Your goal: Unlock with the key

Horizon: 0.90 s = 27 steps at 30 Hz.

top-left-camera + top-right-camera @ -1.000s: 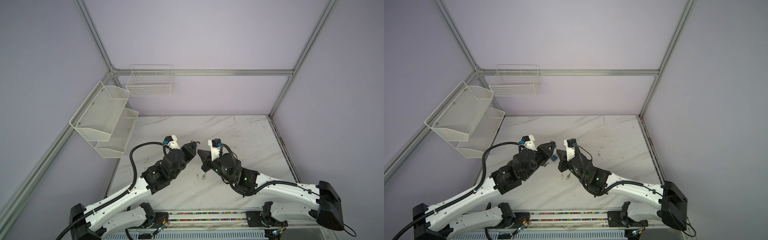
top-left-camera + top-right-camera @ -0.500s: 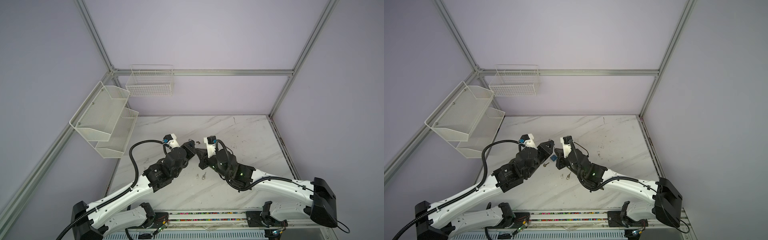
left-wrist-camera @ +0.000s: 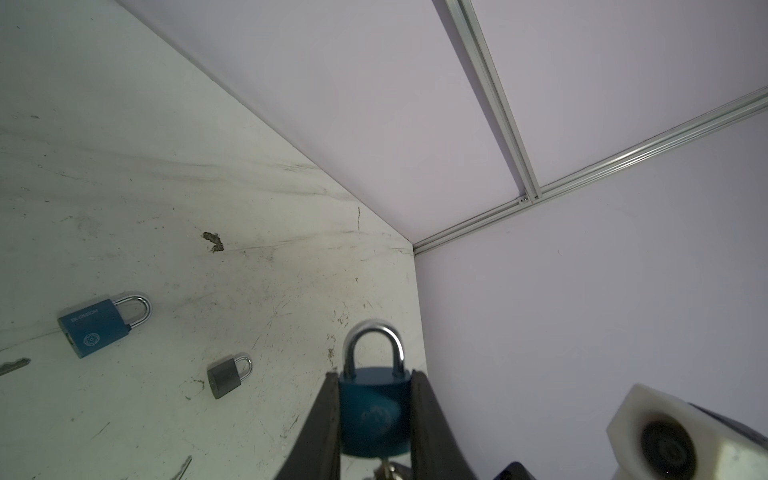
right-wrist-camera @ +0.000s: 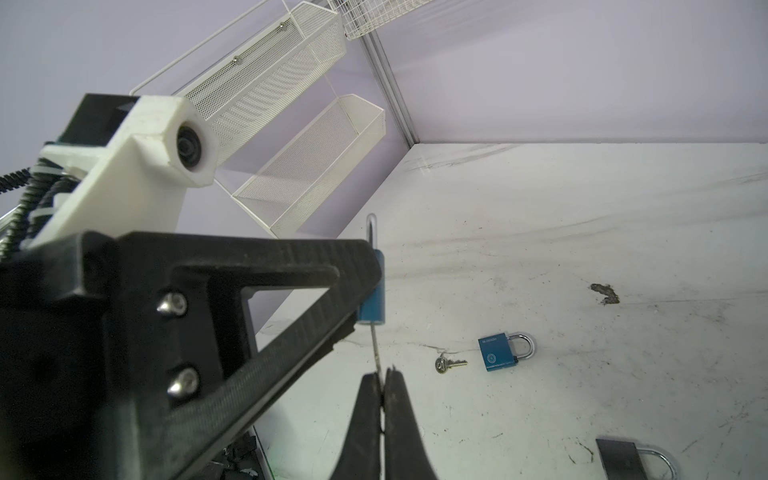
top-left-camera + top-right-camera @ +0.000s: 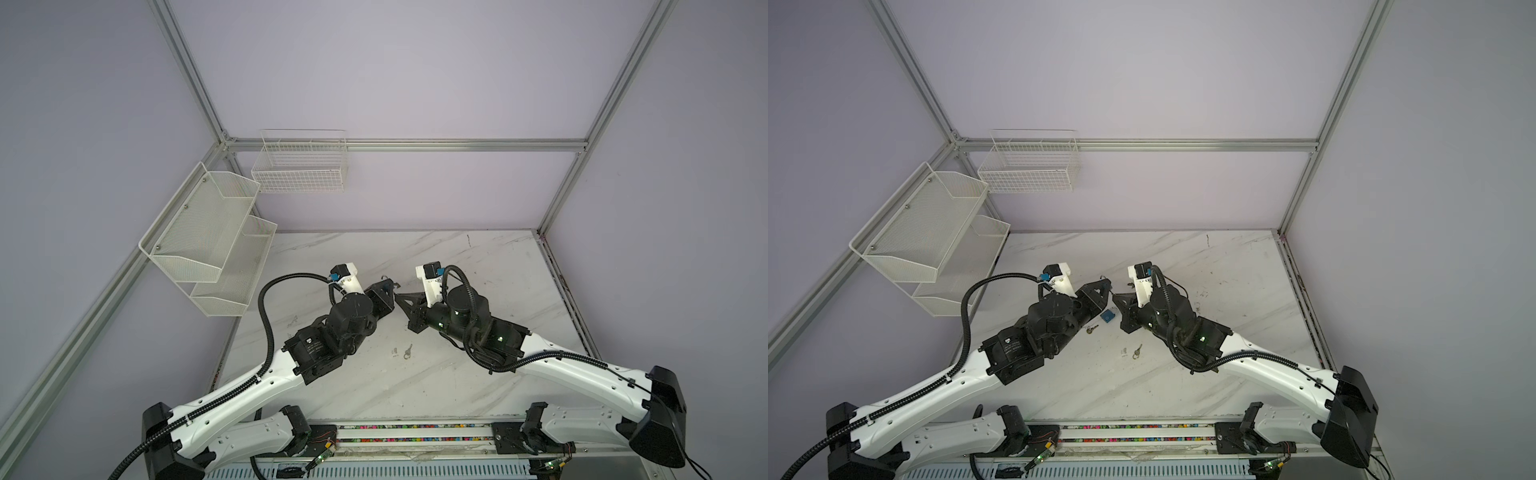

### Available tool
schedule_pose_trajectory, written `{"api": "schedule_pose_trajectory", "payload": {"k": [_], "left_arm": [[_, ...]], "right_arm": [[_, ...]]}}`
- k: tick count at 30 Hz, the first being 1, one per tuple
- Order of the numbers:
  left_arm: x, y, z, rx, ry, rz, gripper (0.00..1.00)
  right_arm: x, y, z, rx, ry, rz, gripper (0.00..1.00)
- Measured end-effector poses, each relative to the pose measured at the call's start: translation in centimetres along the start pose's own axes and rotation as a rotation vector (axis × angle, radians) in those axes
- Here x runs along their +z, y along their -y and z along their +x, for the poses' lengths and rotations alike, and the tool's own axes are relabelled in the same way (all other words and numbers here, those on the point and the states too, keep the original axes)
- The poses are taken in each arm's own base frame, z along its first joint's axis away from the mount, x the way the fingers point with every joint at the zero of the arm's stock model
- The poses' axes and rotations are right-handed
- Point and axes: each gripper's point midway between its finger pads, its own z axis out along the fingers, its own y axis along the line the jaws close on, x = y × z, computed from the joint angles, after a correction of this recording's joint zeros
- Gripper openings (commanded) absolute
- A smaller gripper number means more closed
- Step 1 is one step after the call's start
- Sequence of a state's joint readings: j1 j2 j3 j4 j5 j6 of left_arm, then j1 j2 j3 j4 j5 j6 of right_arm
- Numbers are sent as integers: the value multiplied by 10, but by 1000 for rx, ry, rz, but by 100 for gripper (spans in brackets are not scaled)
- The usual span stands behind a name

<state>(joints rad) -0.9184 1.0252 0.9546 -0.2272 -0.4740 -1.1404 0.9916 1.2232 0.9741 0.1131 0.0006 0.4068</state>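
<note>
The left gripper (image 3: 375,380) clamps the padlock (image 3: 370,411), shackle (image 3: 349,353) projecting beyond the jaws; the right gripper (image 4: 380,379), pinched shut, holds the key (image 4: 375,345), whose blade reaches the padlock's base.

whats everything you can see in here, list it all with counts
held padlock: 1, blue with silver shackle, clamped in the left tool
held key: 1, silver, pinched in the right tool, blade reaching the held padlock's underside
lying padlock: 1, blue, flat on the table
small padlock: 1, grey, flat on the table
loose keys: 2, silver, one beside the lying padlock, another nearer the front edge
mesh shelf: 1, white, two tiers, left wall
wire basket: 1, white, back wall
table: 1, white marble
left tool: 1, black, shut on the held padlock
right tool: 1, black, shut on the held key
</note>
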Motion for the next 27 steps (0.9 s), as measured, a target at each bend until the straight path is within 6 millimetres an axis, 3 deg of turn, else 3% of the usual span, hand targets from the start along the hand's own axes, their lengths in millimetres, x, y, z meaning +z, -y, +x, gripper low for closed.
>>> {"api": "schedule_pose_trajectory", "payload": {"k": [7,14,27], "left_arm": [[-5,4,-7,-12,19,17,0],[-13,-1,-19,-68,65,-3,0],[-13,-10,-20,-26,83,-44,0]], "right_arm": [[1,-6,-4,61,0,-46,0],[14,-13,-2,51,2,-54,0],[23,-15,-5,49,-16,-40,0]]}}
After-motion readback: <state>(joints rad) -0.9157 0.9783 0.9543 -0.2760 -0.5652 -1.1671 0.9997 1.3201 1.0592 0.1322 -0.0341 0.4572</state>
